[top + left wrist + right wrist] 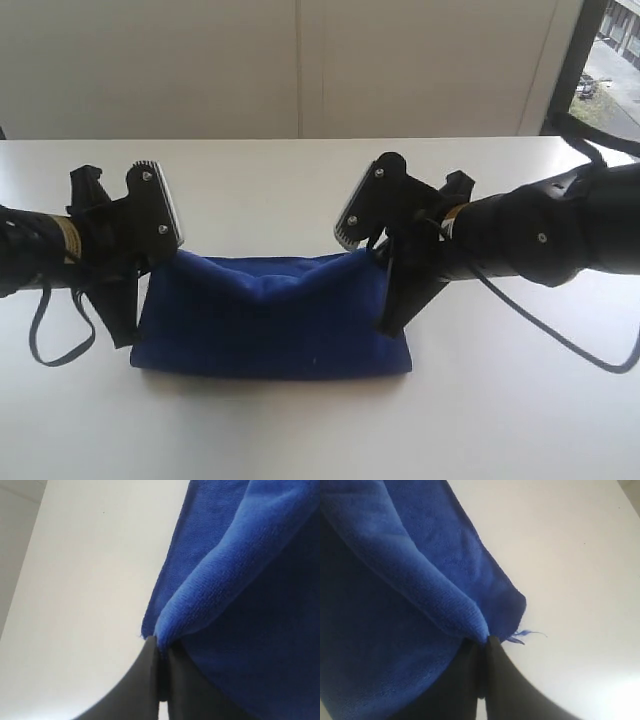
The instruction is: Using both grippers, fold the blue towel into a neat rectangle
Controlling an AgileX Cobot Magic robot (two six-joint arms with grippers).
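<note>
The blue towel [270, 315] lies folded on the white table [300, 420], its upper layer lifted at both far corners and sagging in the middle. My left gripper [168, 255] is shut on the towel's far left corner; the wrist view shows the cloth [240, 580] pinched at the jaw tips [161, 647]. My right gripper [378, 255] is shut on the far right corner, where the towel [395, 605] bunches into the jaw tips [485, 641], a loose thread beside them.
A white wall stands behind the table's far edge [300, 138]. A window [610, 60] shows at the top right. Loose black cables hang from both arms, on the left [55, 345] and on the right [560, 335].
</note>
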